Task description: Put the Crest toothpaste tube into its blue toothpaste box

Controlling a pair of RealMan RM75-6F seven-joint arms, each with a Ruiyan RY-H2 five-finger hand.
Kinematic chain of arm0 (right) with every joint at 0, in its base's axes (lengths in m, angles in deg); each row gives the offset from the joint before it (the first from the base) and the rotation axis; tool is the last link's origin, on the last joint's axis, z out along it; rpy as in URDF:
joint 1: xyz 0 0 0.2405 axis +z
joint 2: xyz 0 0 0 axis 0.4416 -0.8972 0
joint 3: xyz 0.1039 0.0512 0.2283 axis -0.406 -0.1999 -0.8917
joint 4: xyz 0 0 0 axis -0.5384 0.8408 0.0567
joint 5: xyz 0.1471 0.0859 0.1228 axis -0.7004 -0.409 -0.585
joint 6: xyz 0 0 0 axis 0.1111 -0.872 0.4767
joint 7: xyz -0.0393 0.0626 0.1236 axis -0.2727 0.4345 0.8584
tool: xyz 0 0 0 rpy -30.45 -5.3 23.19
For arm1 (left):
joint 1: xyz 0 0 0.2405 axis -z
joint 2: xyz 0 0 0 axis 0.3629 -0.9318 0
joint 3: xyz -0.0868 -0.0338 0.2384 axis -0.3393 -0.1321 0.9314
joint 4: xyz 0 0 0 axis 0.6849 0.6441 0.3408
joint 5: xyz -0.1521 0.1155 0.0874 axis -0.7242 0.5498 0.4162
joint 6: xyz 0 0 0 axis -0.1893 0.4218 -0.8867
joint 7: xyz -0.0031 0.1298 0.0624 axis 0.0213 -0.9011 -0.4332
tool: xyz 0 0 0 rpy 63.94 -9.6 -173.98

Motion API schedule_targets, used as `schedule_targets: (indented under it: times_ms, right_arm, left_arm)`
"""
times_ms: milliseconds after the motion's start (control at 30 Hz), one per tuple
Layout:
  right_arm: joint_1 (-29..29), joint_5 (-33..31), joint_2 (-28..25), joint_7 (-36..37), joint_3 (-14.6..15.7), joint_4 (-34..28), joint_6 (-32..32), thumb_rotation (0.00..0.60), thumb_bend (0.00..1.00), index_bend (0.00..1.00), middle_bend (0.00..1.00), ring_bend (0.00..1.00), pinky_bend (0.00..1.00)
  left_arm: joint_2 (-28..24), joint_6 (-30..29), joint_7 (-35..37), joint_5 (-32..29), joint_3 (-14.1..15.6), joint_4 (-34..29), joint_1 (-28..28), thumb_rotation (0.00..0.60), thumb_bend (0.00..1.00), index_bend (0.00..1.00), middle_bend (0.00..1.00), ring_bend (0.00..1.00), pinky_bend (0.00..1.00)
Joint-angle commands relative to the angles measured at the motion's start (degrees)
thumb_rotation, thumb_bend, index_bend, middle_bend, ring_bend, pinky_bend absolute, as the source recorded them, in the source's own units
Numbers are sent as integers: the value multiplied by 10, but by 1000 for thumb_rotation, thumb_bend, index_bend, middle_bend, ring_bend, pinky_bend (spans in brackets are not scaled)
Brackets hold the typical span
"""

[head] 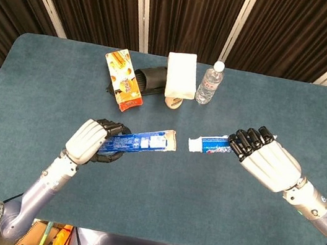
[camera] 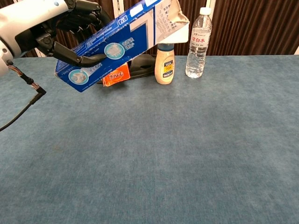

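Tube and box both lifted and lined up, insertion not yet begun.

Your left hand (head: 88, 139) grips the long blue cardboard toothpaste box (head: 138, 141) at lower left of centre in the head view, its torn open flap facing right. Your right hand (head: 264, 164) clamps the blue-and-white Crest toothpaste tube (head: 209, 145), white cap toward the box mouth, near it but apart. Left to do: close the gap and slide the tube in.

Across the upper middle of the blue surface (head: 159, 185) sit an orange snack carton (head: 122, 80), a black object, a white-topped squeeze bottle (camera: 164, 63) and a clear water bottle (head: 209, 83), all well apart from the path between your hands.
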Motion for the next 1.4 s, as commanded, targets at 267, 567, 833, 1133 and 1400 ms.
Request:
schedule_targets:
  times_ms: [267,567,833,1133,1400]
  right_arm:
    - [3,1,6,-8,9,-2,-1,600,434,851,758,666,745]
    - [8,6,12,-11,17,0,-1,600,434,851,758,666,745]
    - [10,11,18,-14,24,6,-3,600,435,851,758,666,745]
    - [14,23,19,-15,35,16,-4,600,434,851,758,666,745]
    - [16,27,24,-15,41,22,-8,600,434,851,758,666,745]
  left_arm:
    - [7,20,-29,-23,-12,-12,16,600,458,402,522,502,509]
    - [14,32,-60,-41,-28,-34,34,600,459,402,522,502,509]
    - [24,36,-88,-53,-30,-48,44,600,458,402,522,502,520]
    - [32,48,-146,-120,-50,-82,58,600,458,400,520,502,526]
    - [46,56,-194,-183,-68,-101,81,600,458,399,520,502,527]
